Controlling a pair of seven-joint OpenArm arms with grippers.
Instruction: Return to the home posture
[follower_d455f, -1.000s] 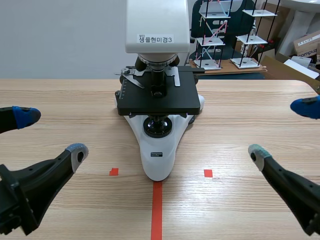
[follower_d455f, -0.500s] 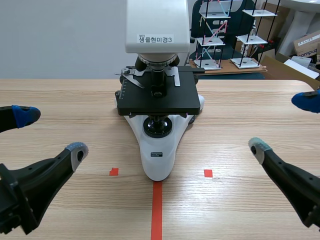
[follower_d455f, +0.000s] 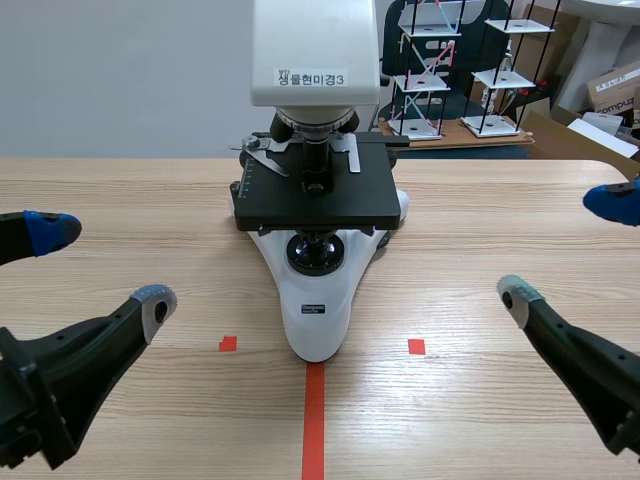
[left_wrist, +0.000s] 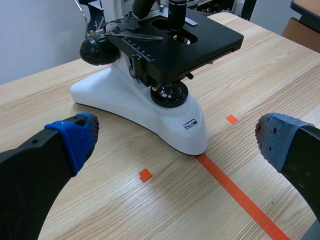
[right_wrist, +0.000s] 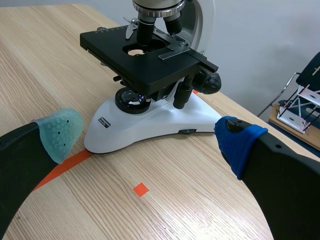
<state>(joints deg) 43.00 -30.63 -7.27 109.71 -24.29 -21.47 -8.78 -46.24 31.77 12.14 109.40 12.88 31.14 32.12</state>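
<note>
My left tool (follower_d455f: 102, 265) and right tool (follower_d455f: 562, 250) are hanging wide, empty. Swinging inward, I would risk bumping the microscope (follower_d455f: 315, 300) between them.

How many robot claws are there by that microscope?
2. The left gripper is open beside the microscope on the robot's left; the right gripper, open, on its right.

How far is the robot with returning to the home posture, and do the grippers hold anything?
Done, it seems: the left gripper and the right gripper sit low on either side of the microscope, apart from it. In hand: nothing; both are open and empty. Left: probably little or nothing, though these views cannot confirm the exact home posture.
</note>
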